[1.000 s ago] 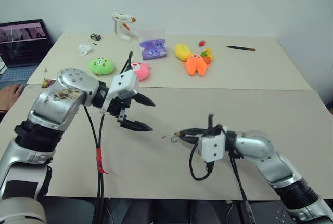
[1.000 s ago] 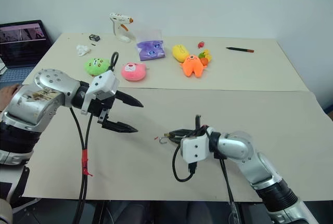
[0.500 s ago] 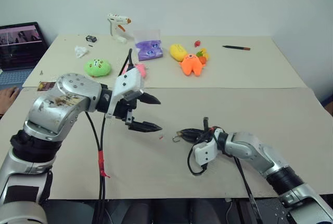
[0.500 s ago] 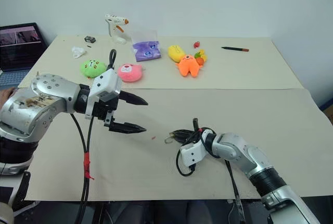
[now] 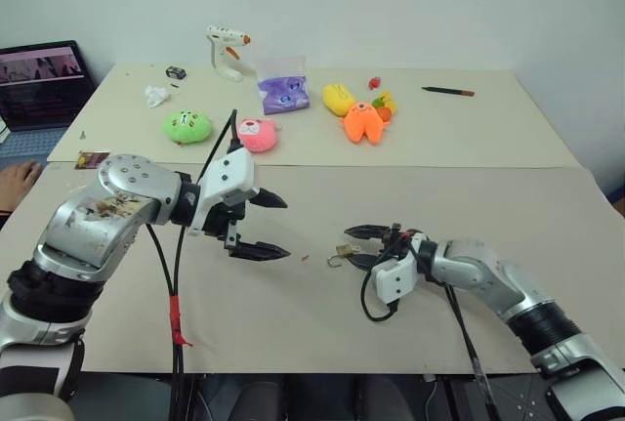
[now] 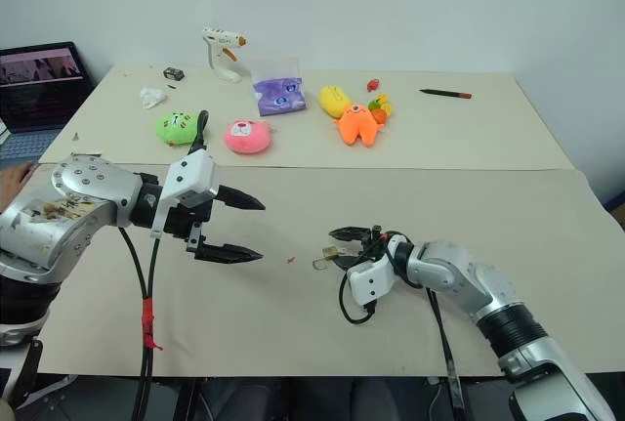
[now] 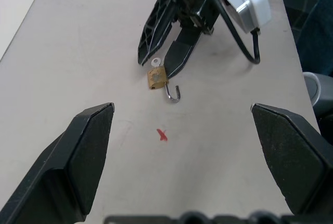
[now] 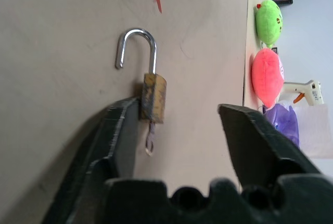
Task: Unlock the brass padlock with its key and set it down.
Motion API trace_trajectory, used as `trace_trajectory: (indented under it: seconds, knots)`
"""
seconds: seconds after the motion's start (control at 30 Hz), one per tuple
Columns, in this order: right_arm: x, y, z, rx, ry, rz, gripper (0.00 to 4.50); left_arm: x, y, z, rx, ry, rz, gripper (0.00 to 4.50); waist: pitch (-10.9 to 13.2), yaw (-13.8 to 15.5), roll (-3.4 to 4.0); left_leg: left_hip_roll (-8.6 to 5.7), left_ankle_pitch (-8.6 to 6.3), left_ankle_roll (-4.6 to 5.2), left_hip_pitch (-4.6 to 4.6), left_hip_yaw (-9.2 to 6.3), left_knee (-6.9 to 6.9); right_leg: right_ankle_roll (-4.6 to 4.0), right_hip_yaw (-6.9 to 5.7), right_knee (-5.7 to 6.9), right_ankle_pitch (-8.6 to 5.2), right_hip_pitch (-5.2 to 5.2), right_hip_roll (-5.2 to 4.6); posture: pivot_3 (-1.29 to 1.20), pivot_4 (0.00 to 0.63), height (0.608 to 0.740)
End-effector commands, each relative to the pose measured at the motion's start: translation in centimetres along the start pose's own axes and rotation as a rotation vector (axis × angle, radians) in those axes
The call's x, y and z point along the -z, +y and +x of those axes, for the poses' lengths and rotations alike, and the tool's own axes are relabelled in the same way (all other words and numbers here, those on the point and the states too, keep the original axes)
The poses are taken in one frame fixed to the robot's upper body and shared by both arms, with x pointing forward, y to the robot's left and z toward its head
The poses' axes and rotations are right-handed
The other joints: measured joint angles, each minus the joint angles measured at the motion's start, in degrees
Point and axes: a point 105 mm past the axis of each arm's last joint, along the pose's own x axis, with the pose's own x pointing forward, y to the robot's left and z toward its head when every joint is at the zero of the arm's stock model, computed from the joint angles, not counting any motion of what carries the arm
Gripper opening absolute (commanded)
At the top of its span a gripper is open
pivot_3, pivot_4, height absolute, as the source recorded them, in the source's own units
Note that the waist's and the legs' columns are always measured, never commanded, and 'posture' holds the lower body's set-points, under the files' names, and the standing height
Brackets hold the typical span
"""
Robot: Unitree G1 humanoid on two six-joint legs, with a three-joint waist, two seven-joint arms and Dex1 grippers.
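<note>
**A:** What does the head camera show?

**B:** A beige table. The left gripper hovers above it with its two black fingers spread wide and nothing between them. To its right, the right gripper sits low at the table surface, fingers parted. The brass padlock lies on the table at that gripper's fingertips, very small from here. A tiny red scrap lies between the two grippers. At the far side are a green plush, a pink plush, an orange plush, a yellow plush, a purple bag, a glue gun and a pen. A laptop stands at far left, with a person's hand beside it.

**A:** And the left wrist camera?

**B:** The left gripper's own fingers stand far apart. Beyond them the padlock lies flat, shackle swung open, right at the tips of the right gripper's spread fingers. A pale loop at the padlock's body is probably the key, though it is hard to be sure. The red scrap lies nearer, apart from the lock.

**A:** The right wrist camera?

**B:** The padlock lies close up, silvery shackle open. One finger touches the body's side; the other stands clear. The key hangs from the body's underside.
</note>
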Motion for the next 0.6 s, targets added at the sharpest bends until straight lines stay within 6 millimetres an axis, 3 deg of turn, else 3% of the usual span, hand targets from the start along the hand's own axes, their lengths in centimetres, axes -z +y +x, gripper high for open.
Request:
trace_trajectory:
  seconds: [0.03, 0.17, 0.3, 0.47, 0.6]
  knots:
    - [2.4, 2.1, -2.8, -0.127, 0.087, -0.012, 4.45, -0.2, -0.2, 0.0, 0.003, -0.006, 0.030, 4.50, 0.00, 0.04, 0.00, 0.00, 0.00, 0.00, 0.00, 0.00, 0.00, 0.00, 0.02, -0.01, 0.00, 0.01, 0.00, 0.00, 0.150, 0.738]
    - [4.1, 3.4, -5.8, -0.215, 0.141, -0.024, 4.45, 0.1, -0.4, 0.0, 0.004, -0.028, 0.007, 4.50, 0.00, 0.08, 0.00, -0.04, -0.09, 0.16, 0.03, 0.01, 0.01, 0.00, 0.17, -0.02, 0.00, 0.04, 0.00, 0.00, 0.150, 0.738]
    - [4.8, 2.5, -7.2, -0.210, 0.160, 0.081, 4.45, 0.0, -0.4, 0.0, -0.007, -0.083, -0.039, 4.50, 0.00, 0.13, -0.01, -0.04, -0.15, 0.25, 0.05, 0.00, 0.04, 0.00, 0.26, -0.06, 0.00, 0.09, 0.00, 0.00, 0.150, 0.738]
    - [4.8, -0.9, -7.9, -0.070, 0.126, 0.781, 4.45, 0.9, 0.4, -0.6, -0.114, -0.145, -0.025, 4.50, 0.00, -0.20, -0.01, 0.07, -0.20, 0.34, -0.04, 0.03, 0.01, 0.00, 0.34, -0.04, 0.00, 0.08, 0.02, 0.00, 0.150, 0.738]
    - [0.7, -5.0, -7.9, -0.036, -0.128, 1.167, 4.45, 2.4, 0.2, -1.1, -0.153, -0.127, -0.057, 4.50, 0.02, -0.53, 0.02, 0.17, -0.30, 0.52, -0.12, 0.00, 0.01, 0.00, 0.39, -0.04, 0.01, -0.01, 0.02, 0.00, 0.150, 0.738]
